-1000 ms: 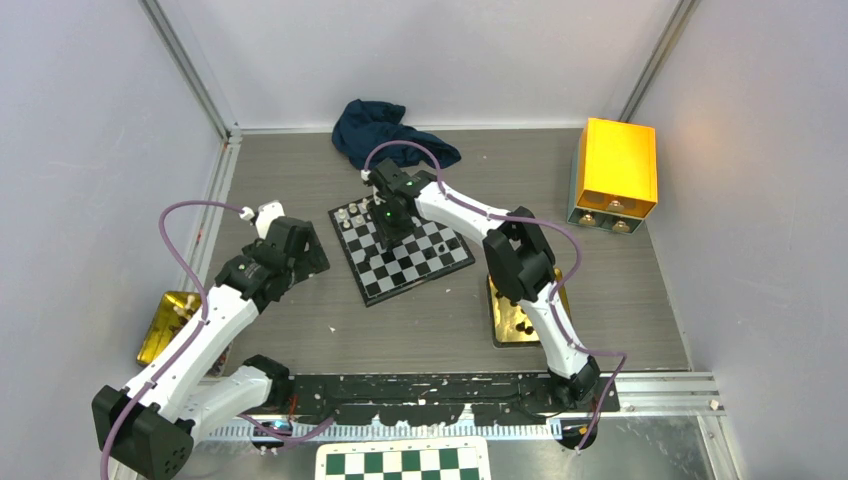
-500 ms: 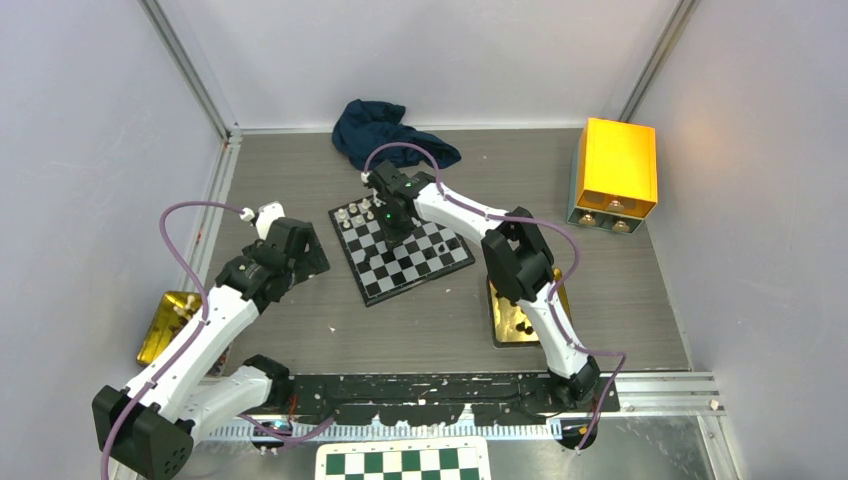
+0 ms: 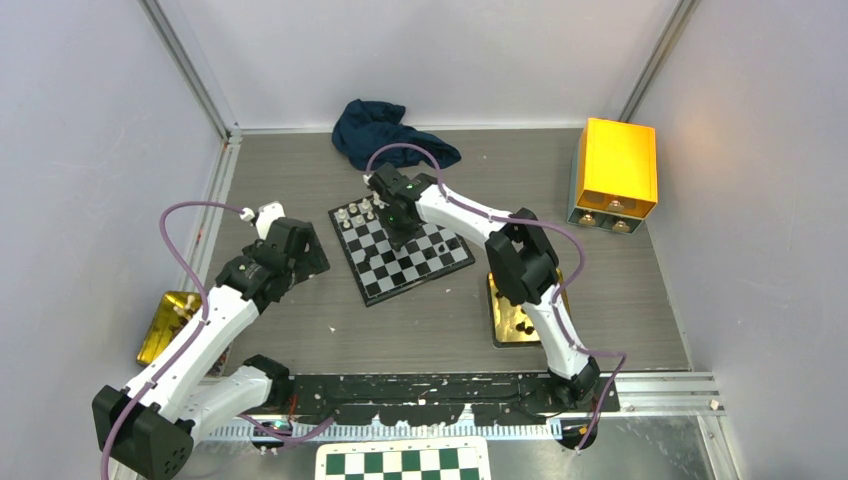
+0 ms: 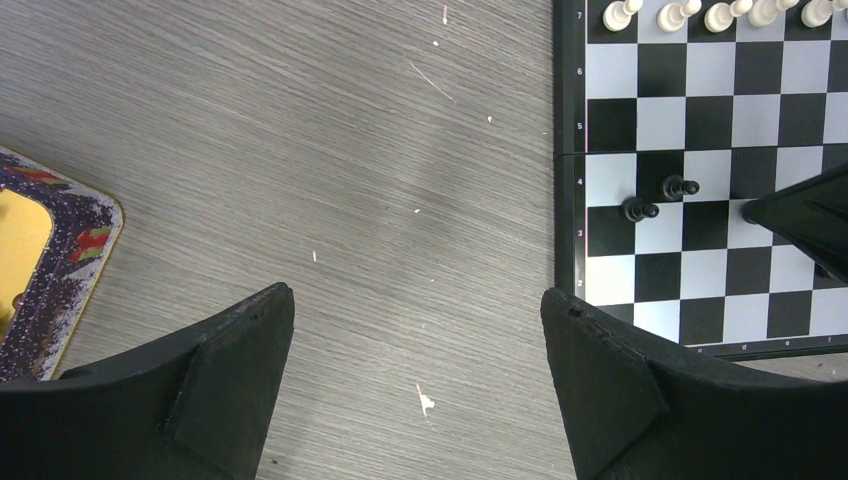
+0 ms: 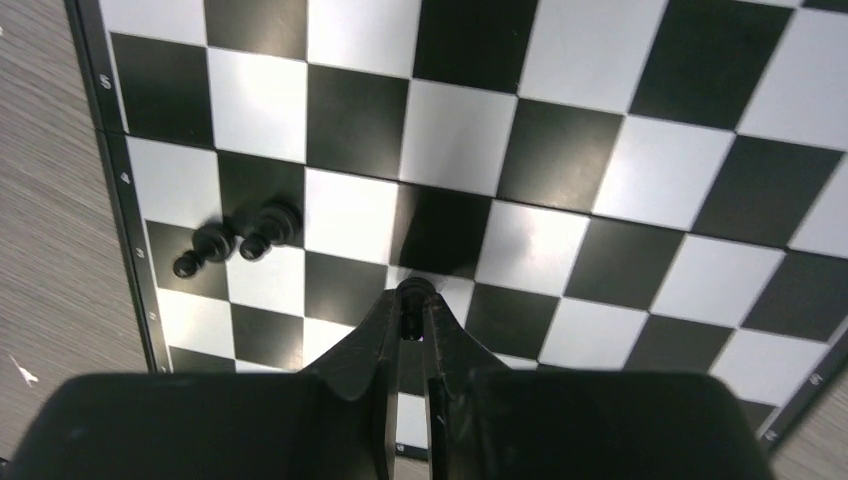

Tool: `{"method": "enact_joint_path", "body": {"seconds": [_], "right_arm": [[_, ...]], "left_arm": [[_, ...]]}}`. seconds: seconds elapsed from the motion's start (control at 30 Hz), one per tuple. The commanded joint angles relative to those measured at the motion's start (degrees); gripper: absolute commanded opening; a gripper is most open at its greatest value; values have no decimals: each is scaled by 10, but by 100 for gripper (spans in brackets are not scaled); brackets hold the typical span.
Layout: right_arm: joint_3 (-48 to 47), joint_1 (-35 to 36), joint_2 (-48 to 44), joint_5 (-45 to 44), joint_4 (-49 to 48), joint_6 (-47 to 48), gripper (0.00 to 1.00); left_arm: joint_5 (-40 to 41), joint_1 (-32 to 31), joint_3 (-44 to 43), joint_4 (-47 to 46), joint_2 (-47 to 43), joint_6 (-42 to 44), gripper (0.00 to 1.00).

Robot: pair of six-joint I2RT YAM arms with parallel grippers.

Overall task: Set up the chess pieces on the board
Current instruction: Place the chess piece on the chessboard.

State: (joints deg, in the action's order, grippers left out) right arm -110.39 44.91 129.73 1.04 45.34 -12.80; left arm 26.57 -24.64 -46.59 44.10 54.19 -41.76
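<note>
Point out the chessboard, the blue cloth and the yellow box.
chessboard (image 3: 395, 272), top external view, bare square near front corner
blue cloth (image 3: 375, 125), top external view, crumpled middle
yellow box (image 3: 615, 165), top external view, top face

Board (image 3: 400, 272): small, square, black and silvery-white checks, thin black border; lies flat on the table, turned askew.
White pieces (image 4: 722, 14): five visible in a row on the rank marked 7.
Black pawns (image 4: 640, 210): two, close together near the board's edge.
Black piece (image 5: 415, 286): only its top shows, pinched in the right gripper (image 5: 412, 297) over the board.
</note>
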Motion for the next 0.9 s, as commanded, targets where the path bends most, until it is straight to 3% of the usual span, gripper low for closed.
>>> {"method": "enact_joint_path", "body": {"seconds": [0.0,0.87], "right_arm": [[22,3,-72,-47,9,13,7],[121,-11,-124,-37,-2,-12,7]], "left_arm": [[10,-1,-4,-17,-2,-1,94],[8,-1,-15,-18,20,-5,94]]}}
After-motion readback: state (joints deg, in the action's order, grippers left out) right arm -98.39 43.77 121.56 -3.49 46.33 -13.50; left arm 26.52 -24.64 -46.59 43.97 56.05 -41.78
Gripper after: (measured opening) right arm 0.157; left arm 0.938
